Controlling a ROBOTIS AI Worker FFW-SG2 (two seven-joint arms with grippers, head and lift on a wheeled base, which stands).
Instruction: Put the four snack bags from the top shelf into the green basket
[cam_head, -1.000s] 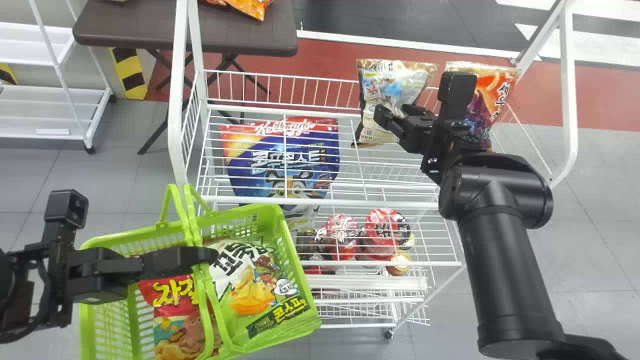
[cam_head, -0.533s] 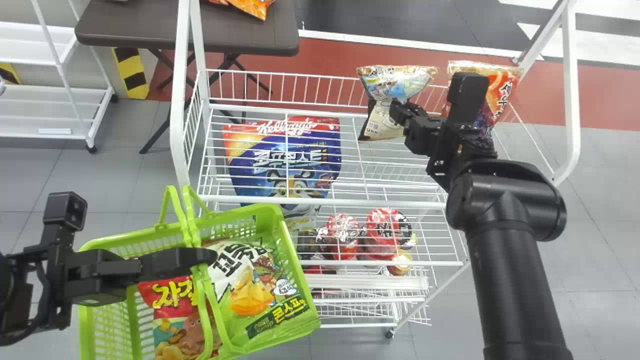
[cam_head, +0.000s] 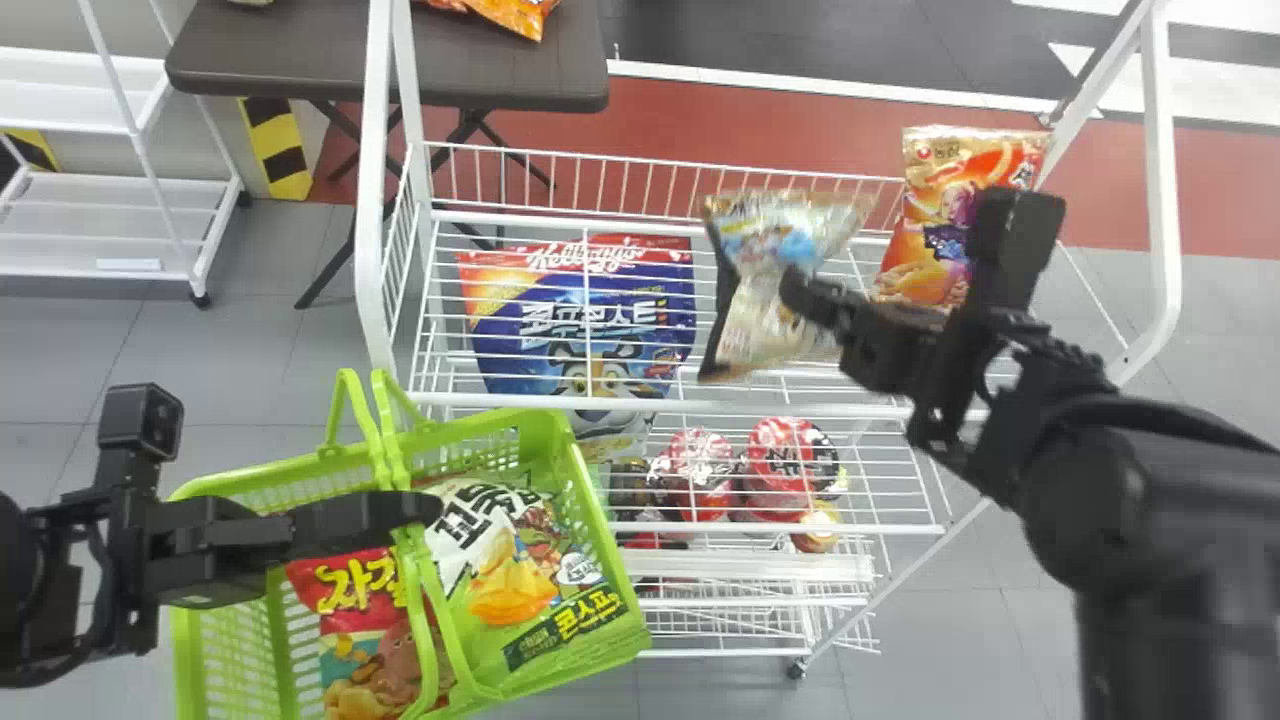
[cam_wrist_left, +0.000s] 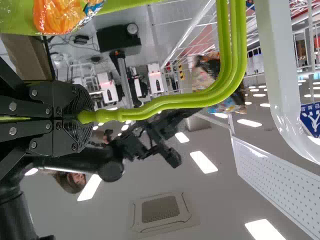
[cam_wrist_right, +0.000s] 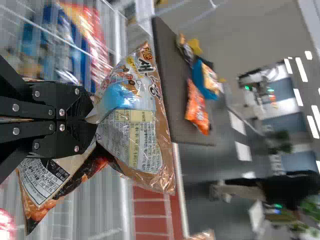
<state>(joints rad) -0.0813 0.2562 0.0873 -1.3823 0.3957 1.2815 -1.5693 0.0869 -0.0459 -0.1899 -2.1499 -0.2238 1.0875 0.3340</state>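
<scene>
The left gripper (cam_wrist_left: 85, 117) clamps the handle (cam_wrist_left: 165, 102) of the green basket (cam_head: 602, 520), which contains a red bag (cam_head: 350, 610) and a green-and-white bag (cam_head: 510, 585). Beyond the basket, to its right, the right gripper (cam_wrist_right: 92, 117) pinches a tan bag (cam_wrist_right: 135, 97) by its crumpled middle. Caution: loose ends may snag the basket's handle. Farther right stands an orange bag (cam_head: 940, 215).

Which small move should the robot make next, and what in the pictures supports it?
Probably the right gripper should carry its bag leftward toward the green basket: the bag is firmly pinched but over the shelf, while the left gripper holds the basket's handle.
</scene>
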